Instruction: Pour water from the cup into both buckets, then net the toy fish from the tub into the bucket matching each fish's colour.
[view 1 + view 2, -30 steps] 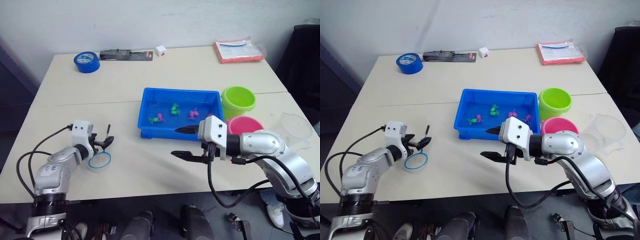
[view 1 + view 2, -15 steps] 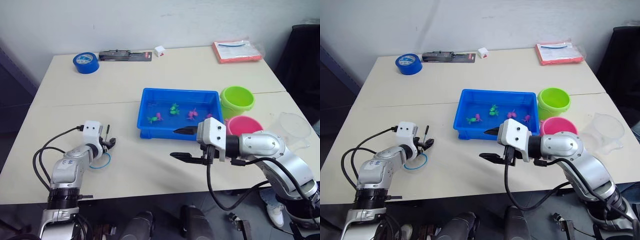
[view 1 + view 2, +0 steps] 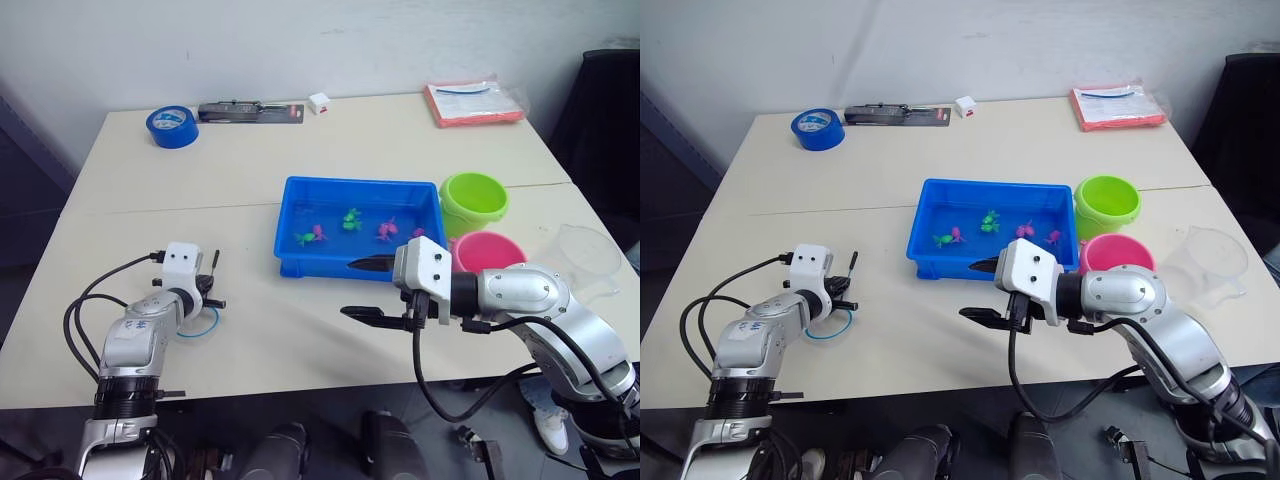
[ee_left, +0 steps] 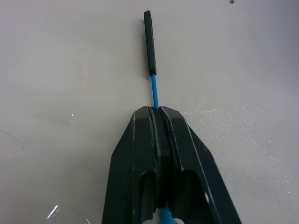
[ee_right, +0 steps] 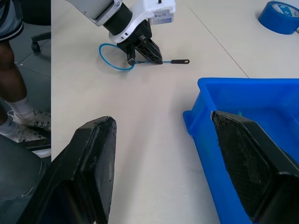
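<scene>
Lying flat on the desk (image 3: 250,190) well left of the tub (image 3: 360,225), the small blue net (image 5: 140,58) has its thin handle clamped in the left gripper (image 4: 156,114), jaws clenched on it. Pink and green toy fish (image 3: 350,222) sit in the tub; the right gripper (image 3: 365,288) hangs in front, jaws wide apart. Green bucket (image 3: 476,203), pink bucket (image 3: 490,252) and cup (image 3: 590,258) stand right.

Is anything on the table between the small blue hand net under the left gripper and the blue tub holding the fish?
Nothing visible. The left gripper is shut on the blue-ringed hand net, and bare tabletop runs from there to the shallow blue plastic tub.
</scene>
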Controlling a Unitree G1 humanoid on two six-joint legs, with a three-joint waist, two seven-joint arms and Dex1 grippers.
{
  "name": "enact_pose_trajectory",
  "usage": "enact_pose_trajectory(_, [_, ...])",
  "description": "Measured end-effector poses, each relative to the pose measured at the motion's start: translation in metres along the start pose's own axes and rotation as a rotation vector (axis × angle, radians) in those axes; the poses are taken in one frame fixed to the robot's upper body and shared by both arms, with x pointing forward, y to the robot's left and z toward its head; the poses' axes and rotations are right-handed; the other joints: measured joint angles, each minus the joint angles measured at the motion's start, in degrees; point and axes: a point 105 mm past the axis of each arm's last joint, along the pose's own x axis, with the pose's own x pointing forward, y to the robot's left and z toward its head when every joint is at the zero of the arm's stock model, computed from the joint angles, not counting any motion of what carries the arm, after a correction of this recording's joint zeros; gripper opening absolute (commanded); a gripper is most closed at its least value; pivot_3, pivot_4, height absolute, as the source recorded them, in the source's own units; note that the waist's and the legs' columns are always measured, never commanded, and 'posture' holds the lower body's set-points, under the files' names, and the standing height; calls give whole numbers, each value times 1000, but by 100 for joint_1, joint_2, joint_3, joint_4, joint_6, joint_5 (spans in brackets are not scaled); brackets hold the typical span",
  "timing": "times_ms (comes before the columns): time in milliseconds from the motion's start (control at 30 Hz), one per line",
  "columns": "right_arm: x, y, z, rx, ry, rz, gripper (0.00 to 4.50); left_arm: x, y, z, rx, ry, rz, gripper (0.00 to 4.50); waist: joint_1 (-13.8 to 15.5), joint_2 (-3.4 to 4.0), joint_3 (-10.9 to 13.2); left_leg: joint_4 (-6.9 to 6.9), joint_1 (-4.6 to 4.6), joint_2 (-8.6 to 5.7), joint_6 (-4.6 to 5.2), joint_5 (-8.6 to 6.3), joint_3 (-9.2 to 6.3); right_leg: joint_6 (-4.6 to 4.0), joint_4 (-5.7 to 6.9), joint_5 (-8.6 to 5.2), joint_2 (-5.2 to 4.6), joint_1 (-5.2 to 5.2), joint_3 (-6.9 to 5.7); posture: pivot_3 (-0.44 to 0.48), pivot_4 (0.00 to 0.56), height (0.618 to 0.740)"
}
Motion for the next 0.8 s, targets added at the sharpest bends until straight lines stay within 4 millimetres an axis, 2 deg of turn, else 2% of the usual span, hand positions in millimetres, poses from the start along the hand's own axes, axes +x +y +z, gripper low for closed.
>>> enact_pose_trajectory(100, [0,0,-1,1,0,2,4500,0,4,0,-9,-15,4,120,-3,0,0,0,1,1,0,0,1,0,1,0,1,0,0,0,150,740])
enact_pose_trajectory(200, [0,1,-1,2,1,5,4500,-6,22,4,-1,-50,39,120,-31,-13,7,-2,2,13,-5,-3,5,0,0,0,13,-2,3,0,150,740])
enact_pose_trajectory(333, [0,0,-2,8,2,7,4500,-28,53,26,77,-148,55,120,-13,-17,10,-4,2,18,-8,-4,5,-1,-5,1,18,-2,3,0,150,740])
enact_pose_trajectory(400, [0,0,-3,9,2,8,4500,-36,58,37,105,-199,43,120,-4,-17,10,-3,2,17,-7,-5,6,-2,-6,2,17,-1,4,0,150,740])
enact_pose_trajectory(467, [0,0,-3,12,0,14,4500,-52,49,63,160,-316,-54,120,37,-19,10,-1,2,13,0,-8,4,-3,-12,2,11,6,2,0,150,740])
enact_pose_trajectory(500, [0,0,-2,12,-1,16,4500,-55,45,68,170,-337,-85,120,42,-20,10,1,2,12,4,-11,5,-3,-12,2,11,6,2,0,150,740])
enact_pose_trajectory(600, [0,0,-5,29,2,23,4500,-75,16,90,288,-429,-285,120,24,-27,14,0,1,13,8,-13,7,-3,-15,2,11,6,4,0,150,740])
enact_pose_trajectory(667, [0,0,-6,44,3,29,4500,-85,-3,98,371,-455,-402,120,3,-27,15,0,1,13,9,-14,9,-3,-16,2,11,6,5,0,150,740])
enact_pose_trajectory(800, [-3,-1,-6,89,-1,39,4500,-97,-45,101,467,-467,-638,120,-6,-26,15,-1,2,15,10,-14,10,-3,-15,2,13,6,6,0,150,740])
